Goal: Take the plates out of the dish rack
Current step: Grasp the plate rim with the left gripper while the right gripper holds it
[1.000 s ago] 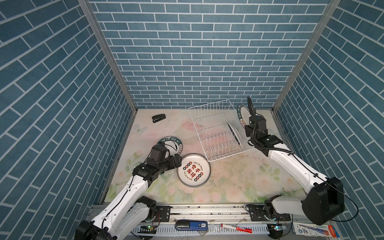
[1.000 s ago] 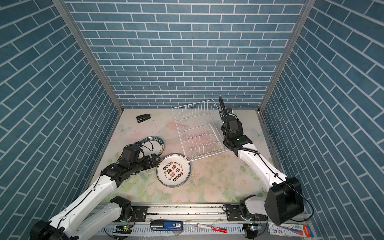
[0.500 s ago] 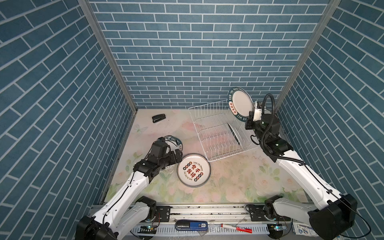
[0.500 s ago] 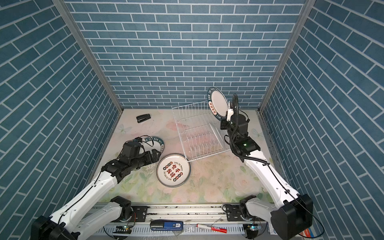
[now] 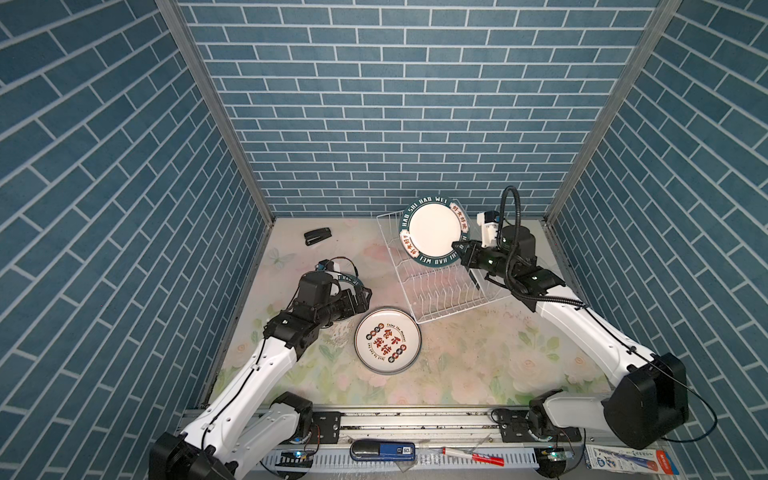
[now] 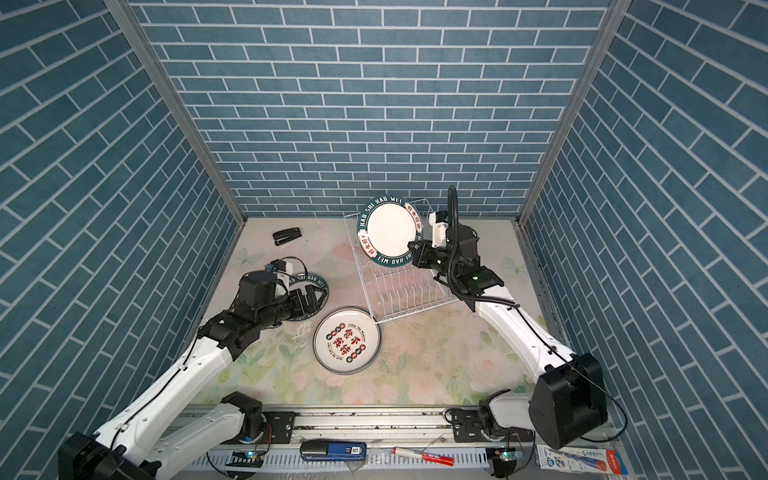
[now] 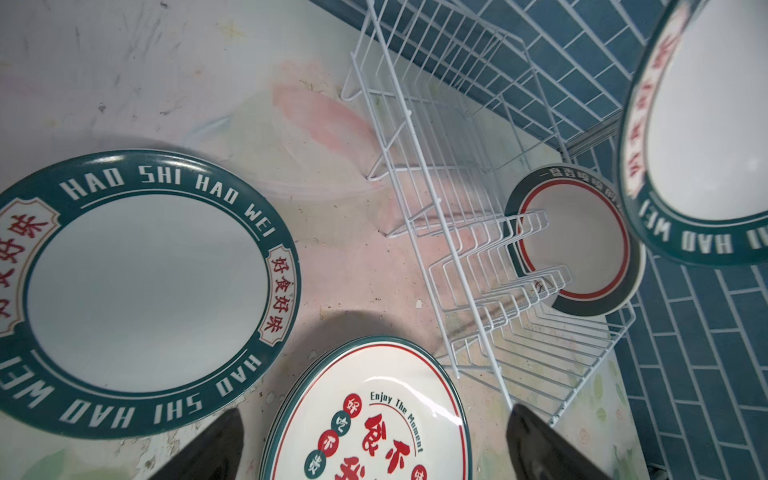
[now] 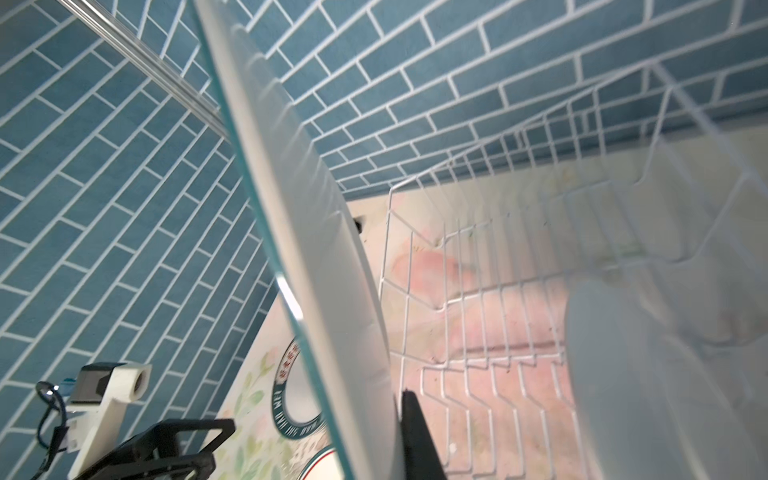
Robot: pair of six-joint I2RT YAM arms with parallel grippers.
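One green-rimmed plate (image 5: 433,229) hangs above the dish rack (image 5: 440,297), pinched at its rim by your right gripper (image 5: 460,251). Your left gripper (image 5: 362,298) gapes wide over a second plate (image 7: 141,291) lying flat; a red-ringed plate (image 7: 590,249) stands in the rack.

The left arm (image 5: 266,368) was stretched forward from its base at the near edge, with the elbow bent and the wrist held low and nearly level. The left hand (image 5: 362,299) was held wide open, its fingers (image 7: 540,449) set well apart and nothing gripped between them. The right arm (image 5: 582,328) was extended toward the back, with the forearm raised. The right hand (image 5: 459,252) was turned toward the left side and clamped on the lower rim of a green-rimmed plate (image 5: 434,228), which was held up on edge.
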